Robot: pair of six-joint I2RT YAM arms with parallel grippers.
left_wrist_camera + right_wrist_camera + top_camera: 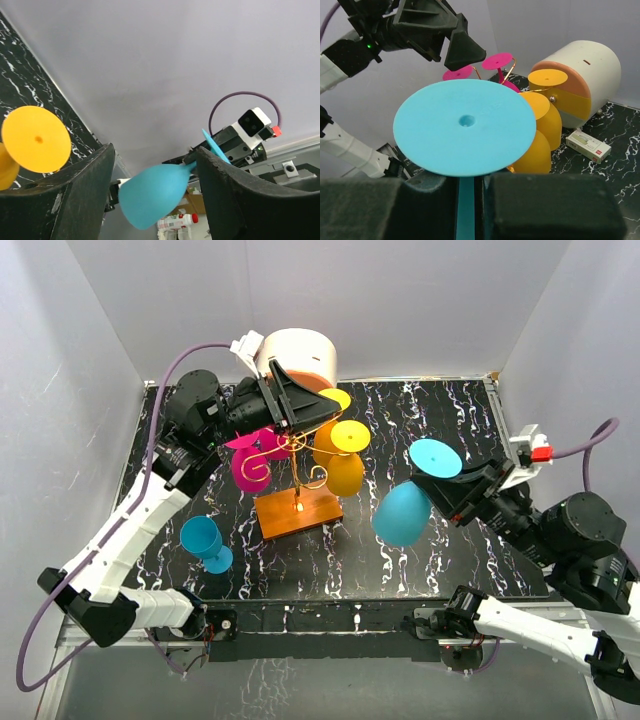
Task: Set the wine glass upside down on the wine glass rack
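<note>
My right gripper (452, 492) is shut on the stem of a blue wine glass (402, 513), held tilted in the air right of the wine glass rack, bowl low and toward the rack, foot up. In the right wrist view its round foot (465, 127) fills the middle, with the stem between my fingers (550, 205). The gold wire rack (296, 452) stands on an orange base (297, 512), with orange glasses (341, 468) and magenta glasses (250, 466) hanging on it. My left gripper (300, 405) hovers open and empty over the rack top; its view shows the blue glass (155, 192) beyond its fingers (75, 200).
A second blue glass (205, 540) stands upright on the black marbled table (420, 410) left of the rack base. A big cream-and-orange cylinder (300, 355) lies behind the rack, with a small box (589, 145) near it. White walls close in on three sides.
</note>
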